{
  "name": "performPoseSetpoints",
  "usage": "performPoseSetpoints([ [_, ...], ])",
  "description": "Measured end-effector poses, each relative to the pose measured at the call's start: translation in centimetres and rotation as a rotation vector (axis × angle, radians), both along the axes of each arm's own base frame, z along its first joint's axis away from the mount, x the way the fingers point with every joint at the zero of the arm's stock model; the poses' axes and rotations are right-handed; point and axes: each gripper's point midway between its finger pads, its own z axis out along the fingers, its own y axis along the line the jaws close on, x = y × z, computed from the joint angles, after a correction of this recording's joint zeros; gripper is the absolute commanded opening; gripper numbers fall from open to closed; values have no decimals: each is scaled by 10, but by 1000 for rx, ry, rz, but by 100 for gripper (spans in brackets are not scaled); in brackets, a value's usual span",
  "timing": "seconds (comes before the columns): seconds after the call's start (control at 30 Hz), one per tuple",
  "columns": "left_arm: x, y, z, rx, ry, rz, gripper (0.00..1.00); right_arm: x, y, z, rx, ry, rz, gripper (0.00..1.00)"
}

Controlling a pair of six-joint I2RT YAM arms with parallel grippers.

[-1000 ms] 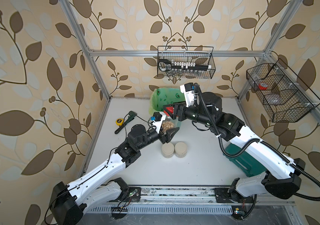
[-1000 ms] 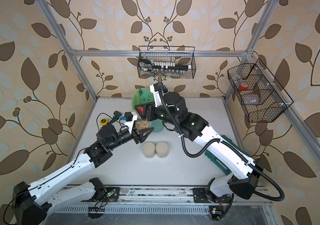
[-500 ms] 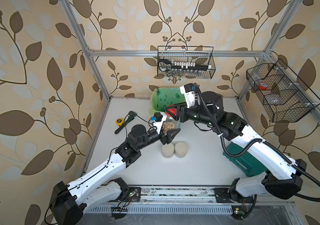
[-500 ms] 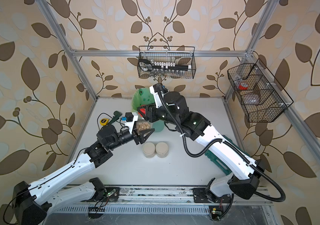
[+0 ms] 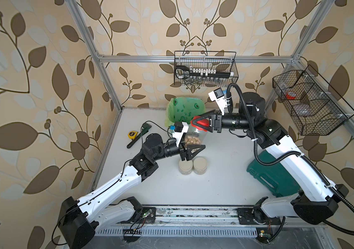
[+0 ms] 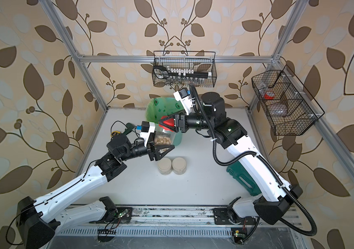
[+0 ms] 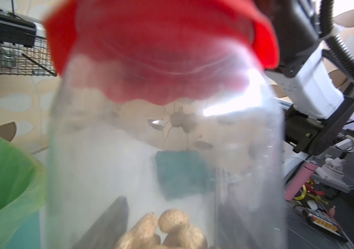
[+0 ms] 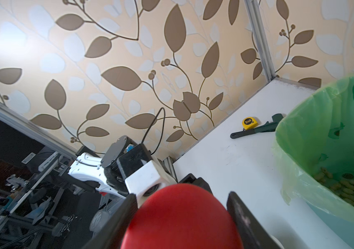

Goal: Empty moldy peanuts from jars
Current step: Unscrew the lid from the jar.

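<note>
The right claw (image 5: 194, 122) has closed onto the red lid (image 5: 203, 123) of the jar (image 5: 194, 134) of peanuts (image 5: 192, 141) gripped mid-air by the left claw (image 5: 197, 144), bin (image 5: 178, 110) at its eleven o'clock; this looks like the unscrewing step, with twisting the lid free likely next.

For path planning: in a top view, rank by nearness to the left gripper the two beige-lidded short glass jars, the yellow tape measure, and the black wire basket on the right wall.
1. Beige-lidded short glass jars: right beside the left gripper, toward the robot.
2. Yellow tape measure: by the left wall.
3. Black wire basket: on the right wall.
</note>
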Motion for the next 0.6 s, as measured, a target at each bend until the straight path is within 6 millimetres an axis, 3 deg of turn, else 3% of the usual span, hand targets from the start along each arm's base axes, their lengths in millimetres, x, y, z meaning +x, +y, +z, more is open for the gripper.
performPoseSetpoints([
  [0.3,-20,-12,26,-50,16,-186,38,-24,-9,29,108,-115,239,12],
  [0.6,-25,-15,31,-64,17,-259,38,-30,-10,37,147,-168,377,12],
])
